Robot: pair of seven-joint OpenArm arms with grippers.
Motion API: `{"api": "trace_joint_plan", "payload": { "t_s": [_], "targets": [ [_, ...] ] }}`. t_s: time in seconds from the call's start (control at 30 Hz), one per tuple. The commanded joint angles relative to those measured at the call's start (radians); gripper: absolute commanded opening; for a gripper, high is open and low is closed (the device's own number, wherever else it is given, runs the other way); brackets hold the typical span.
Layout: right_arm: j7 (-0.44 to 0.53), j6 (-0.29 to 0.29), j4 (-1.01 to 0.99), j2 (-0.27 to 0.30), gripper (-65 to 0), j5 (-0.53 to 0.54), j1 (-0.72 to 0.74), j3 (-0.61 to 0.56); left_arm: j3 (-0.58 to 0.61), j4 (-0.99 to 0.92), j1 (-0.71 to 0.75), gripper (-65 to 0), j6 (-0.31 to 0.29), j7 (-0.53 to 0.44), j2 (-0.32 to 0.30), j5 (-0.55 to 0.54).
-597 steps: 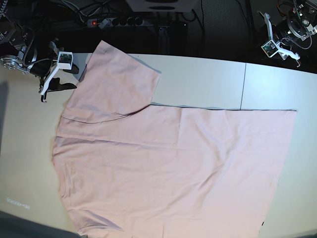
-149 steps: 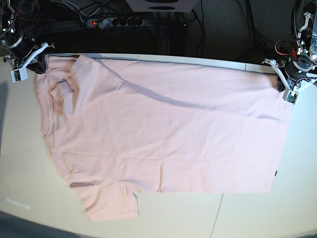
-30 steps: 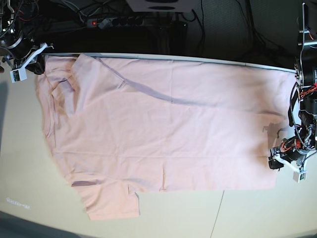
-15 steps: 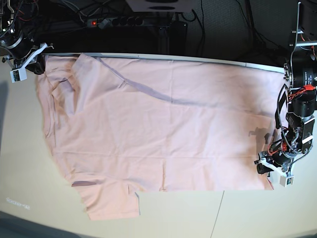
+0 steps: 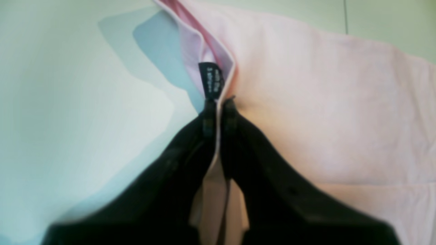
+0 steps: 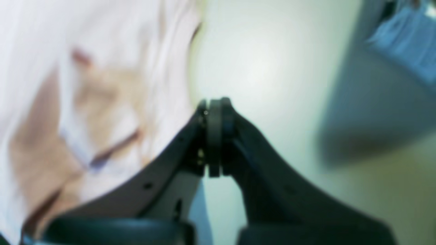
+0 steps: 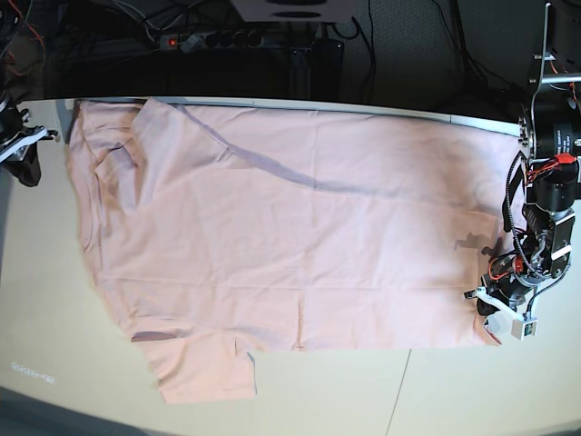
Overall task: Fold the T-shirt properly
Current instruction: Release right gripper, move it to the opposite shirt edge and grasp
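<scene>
The pale pink T-shirt (image 7: 300, 227) lies spread flat on the pale table (image 7: 508, 400), plain side up, with one sleeve (image 7: 204, 368) at the front left. My left gripper (image 7: 481, 304) is at the shirt's front right corner. In the left wrist view it (image 5: 218, 103) is shut on the shirt's edge (image 5: 306, 102), just below a small black label (image 5: 210, 80). My right gripper (image 7: 30, 145) is off the shirt's far left corner. In the right wrist view it (image 6: 214, 109) is shut with nothing in it, and the blurred shirt (image 6: 102, 85) lies to its left.
A power strip with a red light (image 7: 195, 40) and cables lie in the dark behind the table's far edge. A table seam (image 7: 399, 391) runs to the front edge. The left arm's body (image 7: 554, 154) stands over the shirt's right edge.
My left gripper has moved forward and down to the shirt's front right corner. My right gripper has moved left and up, away from the shirt's far left corner.
</scene>
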Motion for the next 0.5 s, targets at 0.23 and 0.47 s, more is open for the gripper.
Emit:
{"api": "trace_joint_plan", "payload": {
  "t_s": [0.23, 0.47],
  "targets": [
    [0.025, 0.043, -0.112, 0.106, -65.0, -0.021, 0.249, 0.013, 0.01, 0.01, -0.039, -65.0, -0.161, 0.031, 0.031, 0.018],
    [0.018, 0.049, -0.331, 0.14, -65.0, -0.02, 0.448, -0.053, 0.175, 0.014, -0.121, -65.0, -0.187, 0.047, 0.101, 0.025]
  ]
}}
